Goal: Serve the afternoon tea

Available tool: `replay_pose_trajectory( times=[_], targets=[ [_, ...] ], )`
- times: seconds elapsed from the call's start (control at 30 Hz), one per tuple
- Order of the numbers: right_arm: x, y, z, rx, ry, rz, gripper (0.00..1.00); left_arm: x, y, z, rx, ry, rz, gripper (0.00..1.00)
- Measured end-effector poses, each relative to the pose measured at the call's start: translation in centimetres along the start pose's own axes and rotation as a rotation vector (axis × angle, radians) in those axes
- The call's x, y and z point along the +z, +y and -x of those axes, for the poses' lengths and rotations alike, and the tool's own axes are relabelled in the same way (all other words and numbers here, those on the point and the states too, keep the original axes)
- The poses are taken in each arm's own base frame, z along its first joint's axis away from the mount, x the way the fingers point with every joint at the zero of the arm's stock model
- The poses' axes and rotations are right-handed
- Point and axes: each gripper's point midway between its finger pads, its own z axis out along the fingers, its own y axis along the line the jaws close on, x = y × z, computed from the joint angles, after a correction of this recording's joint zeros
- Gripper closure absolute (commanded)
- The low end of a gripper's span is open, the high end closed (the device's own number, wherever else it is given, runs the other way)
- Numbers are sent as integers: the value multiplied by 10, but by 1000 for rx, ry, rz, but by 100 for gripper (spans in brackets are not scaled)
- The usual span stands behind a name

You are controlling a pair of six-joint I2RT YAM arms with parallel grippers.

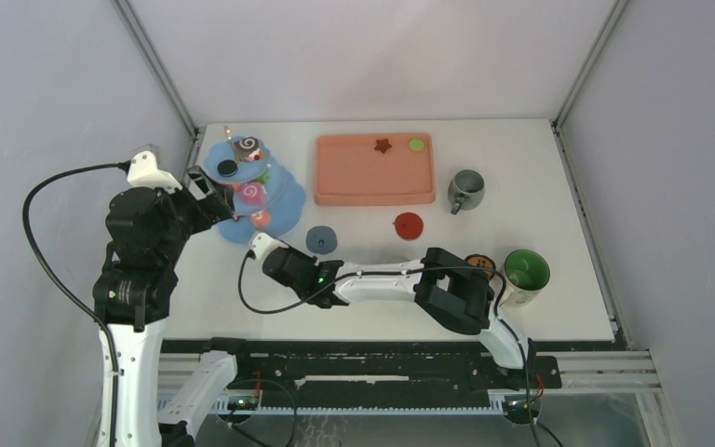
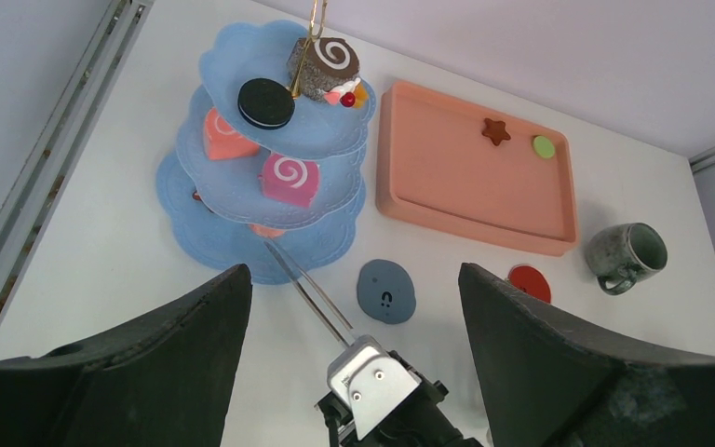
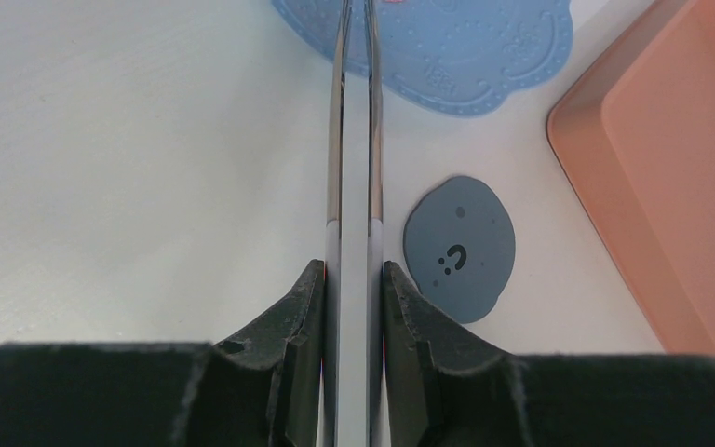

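The blue tiered dessert tower (image 1: 279, 207) (image 2: 330, 140) stands at the back left. It carries a chocolate swirl roll (image 2: 326, 67), a black cookie (image 2: 266, 102), an orange wedge (image 2: 223, 135) and a pink swirl roll (image 2: 290, 179). My right gripper (image 1: 263, 244) (image 3: 354, 270) is shut on thin metal tongs (image 3: 354, 140) (image 2: 312, 293). Their blades stand slightly apart, and the tips reach the bottom tier beside an orange pastry (image 2: 265, 230). The left gripper (image 1: 209, 194) (image 2: 352, 270) hangs open just left of the tower, holding nothing.
A salmon tray (image 1: 372, 186) with a brown star (image 2: 495, 130) and a green disc (image 2: 544, 146) lies behind. Blue (image 1: 320, 239) and red (image 1: 408, 224) coasters lie mid-table. A grey mug (image 1: 466, 189), a green mug (image 1: 526, 270) and an orange coaster half hidden by the right arm (image 1: 480, 264) are on the right.
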Motion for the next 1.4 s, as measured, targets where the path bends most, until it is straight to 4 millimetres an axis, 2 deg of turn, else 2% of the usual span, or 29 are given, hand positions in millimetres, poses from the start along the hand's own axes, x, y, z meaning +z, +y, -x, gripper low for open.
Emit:
replay_pose_trajectory(
  times=[0.1, 0.2, 0.4, 0.5, 0.6, 0.73, 0.87, 0.93, 1.0, 1.03, 1.1, 1.2, 1.3, 1.4],
  targets=[
    [-6, -2, 6, 18, -11, 13, 70, 0, 0, 0, 0, 0, -1, 14],
    [-22, -14, 17, 62, -37, 25, 70, 0, -1, 0, 0, 1, -3, 14],
    [-69, -60, 49, 221, -126, 38, 71, 2, -1, 0, -1, 1, -7, 14],
    [-86, -87, 50, 292, -145, 22, 71, 2, -2, 0, -1, 3, -11, 14],
    [-92, -105, 34, 332, -123, -1, 71, 4, -3, 0, -3, 7, -15, 14],
    [-90, -121, -12, 364, -24, -32, 71, 7, -4, -1, -8, 13, -18, 14],
    [-89, -140, -49, 398, 64, -69, 71, 8, -5, -2, -8, 19, -19, 14],
    [-93, -159, -60, 443, 90, -98, 70, 9, -5, -2, -8, 21, -18, 14],
    [-97, -183, -63, 497, 87, -134, 70, 9, -5, -2, -9, 22, -18, 14],
    [-103, -200, -61, 546, 68, -155, 69, 9, -5, -2, -9, 21, -18, 14],
    [-105, -231, -69, 609, 65, -208, 69, 9, -5, -1, -10, 19, -19, 14],
    [-108, -266, -81, 700, 65, -271, 69, 10, -6, 0, -14, 16, -20, 14],
    [-106, -293, -99, 771, 104, -324, 67, 10, -6, 0, -19, 16, -20, 14],
    [-98, -312, -105, 810, 134, -352, 64, 10, -6, 0, -19, 16, -20, 14]
  ],
)
